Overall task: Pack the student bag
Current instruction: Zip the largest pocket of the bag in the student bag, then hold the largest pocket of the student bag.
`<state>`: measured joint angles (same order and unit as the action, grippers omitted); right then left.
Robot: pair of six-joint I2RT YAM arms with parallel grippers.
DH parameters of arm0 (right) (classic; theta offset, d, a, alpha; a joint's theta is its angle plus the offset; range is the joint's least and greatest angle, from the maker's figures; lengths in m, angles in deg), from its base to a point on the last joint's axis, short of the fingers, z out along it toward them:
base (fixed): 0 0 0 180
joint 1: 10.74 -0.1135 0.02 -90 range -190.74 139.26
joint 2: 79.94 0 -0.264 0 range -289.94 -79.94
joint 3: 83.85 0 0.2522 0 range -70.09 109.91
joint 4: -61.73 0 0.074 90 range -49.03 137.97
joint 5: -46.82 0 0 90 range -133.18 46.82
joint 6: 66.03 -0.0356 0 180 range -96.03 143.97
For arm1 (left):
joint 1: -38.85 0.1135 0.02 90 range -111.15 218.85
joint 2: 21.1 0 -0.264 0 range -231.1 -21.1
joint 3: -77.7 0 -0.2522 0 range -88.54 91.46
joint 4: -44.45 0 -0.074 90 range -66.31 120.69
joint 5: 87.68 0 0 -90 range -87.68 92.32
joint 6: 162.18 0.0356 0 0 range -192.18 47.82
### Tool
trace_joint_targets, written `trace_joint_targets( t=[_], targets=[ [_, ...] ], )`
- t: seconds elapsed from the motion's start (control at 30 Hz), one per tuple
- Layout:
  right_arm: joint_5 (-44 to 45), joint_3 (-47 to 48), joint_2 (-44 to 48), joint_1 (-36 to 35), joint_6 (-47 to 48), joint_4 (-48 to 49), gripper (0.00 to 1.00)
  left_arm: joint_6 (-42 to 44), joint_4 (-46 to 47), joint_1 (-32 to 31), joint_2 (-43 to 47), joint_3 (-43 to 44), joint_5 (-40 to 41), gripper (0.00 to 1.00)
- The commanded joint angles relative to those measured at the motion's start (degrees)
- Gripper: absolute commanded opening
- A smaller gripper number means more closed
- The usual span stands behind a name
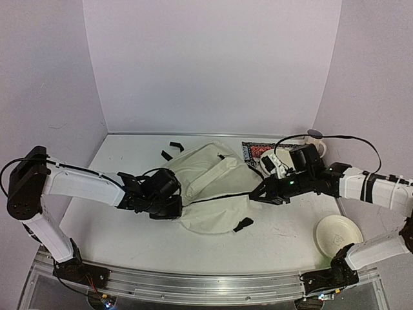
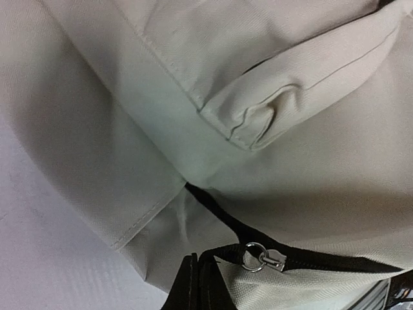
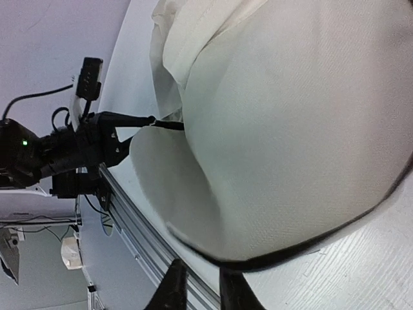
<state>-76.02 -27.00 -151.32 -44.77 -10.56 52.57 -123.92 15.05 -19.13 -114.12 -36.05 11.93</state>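
Top external: student bag [image 1: 216,187] between fingers [image 1: 258,194]

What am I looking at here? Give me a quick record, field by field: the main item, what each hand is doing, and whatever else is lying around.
Main item: student bag, cream fabric with black zipper lines, lying flat in the middle
Zipper detail: metal pull ring, seen in the left wrist view
Left hand: closed, pinching the bag's left edge
Right hand: fingers slightly apart at the bag's right edge, nothing between them
Plate: cream, near the right arm's base, apart from the bag
Behind the bag: red-and-black patterned item, partly hidden by the right arm
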Motion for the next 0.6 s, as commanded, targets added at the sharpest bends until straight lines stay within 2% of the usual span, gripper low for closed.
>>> trace_joint_targets(
  t=[0.0,0.13,0.23,0.33,0.47,0.57],
  targets=[
    [1.57,5.32,1.14,-2.55,7.34,-4.18,0.36,5.57,-4.25,-3.07,-0.52,4.36,-2.46,0.0],
    [7.77,7.56,0.91,-6.22,13.38,-7.87,0.48,7.18,-0.6,-7.34,-1.58,8.68,-7.79,0.0],
    [8.5,8.21,2.12,-8.21,20.36,-7.83,0.61,7.29,4.6,-8.43,-0.92,9.08,-12.94,0.0],
    [10.11,8.4,3.04,-10.16,27.15,-7.31,0.68,7.1,9.36,-8.64,0.08,8.72,-16.51,0.0],
    [11.41,6.85,2.67,-13.4,35.83,-4.65,0.71,6.74,9.76,-8.54,0.57,7.89,-14.37,0.0],
    [14.18,3.36,2.7,-16.94,42.52,0.87,0.71,6.33,9.75,-8.33,0.42,7.49,-14.23,0.0]
  ],
)
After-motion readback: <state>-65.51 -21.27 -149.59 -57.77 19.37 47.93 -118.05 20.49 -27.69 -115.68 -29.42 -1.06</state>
